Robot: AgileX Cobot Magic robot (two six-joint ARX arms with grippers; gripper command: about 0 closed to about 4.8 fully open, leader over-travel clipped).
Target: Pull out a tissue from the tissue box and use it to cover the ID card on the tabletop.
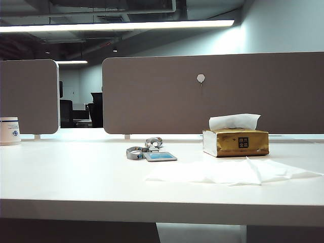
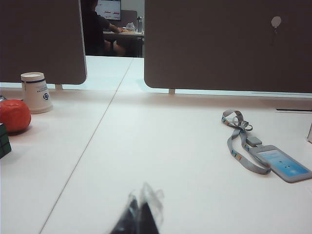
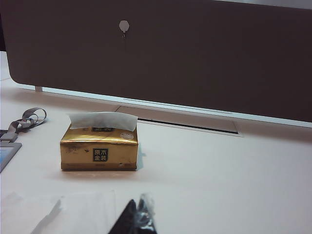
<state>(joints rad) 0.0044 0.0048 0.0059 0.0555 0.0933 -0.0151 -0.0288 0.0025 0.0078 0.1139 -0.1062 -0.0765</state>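
The tissue box (image 1: 235, 143), a shiny gold pack with a black label, stands on the white tabletop (image 1: 76, 172) at the right, and a white tuft (image 1: 234, 121) sticks up from its top. It also shows in the right wrist view, tissue box (image 3: 99, 152). Left of it lies the blue ID card (image 1: 159, 156) with its coiled grey lanyard (image 1: 144, 148); the left wrist view shows the ID card (image 2: 282, 164) uncovered. The tissue is in view. Neither arm shows in the exterior view. My left gripper (image 2: 140, 207) and right gripper (image 3: 138, 212) are both shut, hold nothing, and stay well short of these things.
A wide creased white sheet (image 1: 233, 172) lies flat in front of the pack. A white cup (image 2: 36, 91), a red-orange fruit (image 2: 13, 115) and a puzzle cube (image 2: 4, 140) sit at the far left. Grey-brown partition panels (image 1: 212, 93) close the back. A cable slot (image 3: 185, 122) runs behind the pack.
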